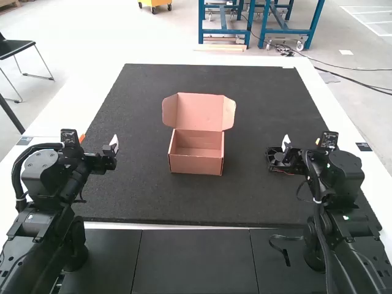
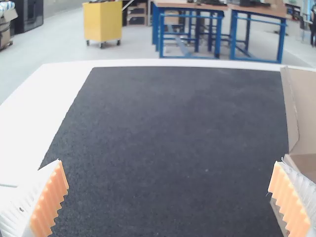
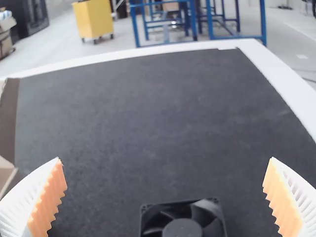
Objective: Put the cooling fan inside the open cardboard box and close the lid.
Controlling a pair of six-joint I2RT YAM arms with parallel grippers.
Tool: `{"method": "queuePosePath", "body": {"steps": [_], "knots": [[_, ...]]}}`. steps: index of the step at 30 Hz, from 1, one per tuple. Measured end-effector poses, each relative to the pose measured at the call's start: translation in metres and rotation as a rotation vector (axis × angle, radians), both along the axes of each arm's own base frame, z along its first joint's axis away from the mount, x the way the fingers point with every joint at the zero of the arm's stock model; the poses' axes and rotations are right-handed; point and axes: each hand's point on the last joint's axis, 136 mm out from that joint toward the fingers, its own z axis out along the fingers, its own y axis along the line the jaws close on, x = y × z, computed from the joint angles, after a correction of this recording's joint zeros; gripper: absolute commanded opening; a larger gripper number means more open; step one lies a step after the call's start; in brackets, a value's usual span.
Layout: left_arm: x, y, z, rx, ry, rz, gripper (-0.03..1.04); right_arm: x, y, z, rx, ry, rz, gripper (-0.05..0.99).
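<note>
Matt pinkish-brown cardboard box, black square plastic cooling fan with a faint sheen, coarse grainy matt black table mat, smooth white tabletop, left gripper's white ribbed plastic fingers, matt orange toothed pads

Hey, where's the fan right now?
The fan lies on the mat at the high view's right, to the right of the box, below the open fingers of the right gripper, not gripped.

Left gripper spread wide above black mat, cardboard box well off to its right, white table around mat
</note>
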Motion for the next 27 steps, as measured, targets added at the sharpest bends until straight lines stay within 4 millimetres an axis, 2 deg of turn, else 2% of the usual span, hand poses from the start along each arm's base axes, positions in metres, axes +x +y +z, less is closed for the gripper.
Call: {"method": "queuePosePath", "body": {"steps": [9,11,17,22,27], "knots": [[0.0,0.0,0.001,0.007,-0.004,0.0,0.97,0.0,0.0,0.0,0.001,-0.002,-0.001,0.91],[0.0,0.0,0.009,0.002,-0.037,0.0,0.97,0.0,-0.001,0.004,0.006,-0.015,-0.004,0.91],[-0.002,0.0,0.038,-0.015,-0.152,0.0,0.97,-0.001,-0.001,0.046,0.036,-0.189,-0.002,0.91],[-0.003,0.0,0.049,-0.019,-0.168,0.0,0.97,-0.001,-0.001,0.056,0.04,-0.209,0.002,0.91],[0.008,0.0,0.089,-0.018,-0.138,0.0,0.97,0.004,0.001,0.096,0.04,-0.204,0.006,0.91]]}}
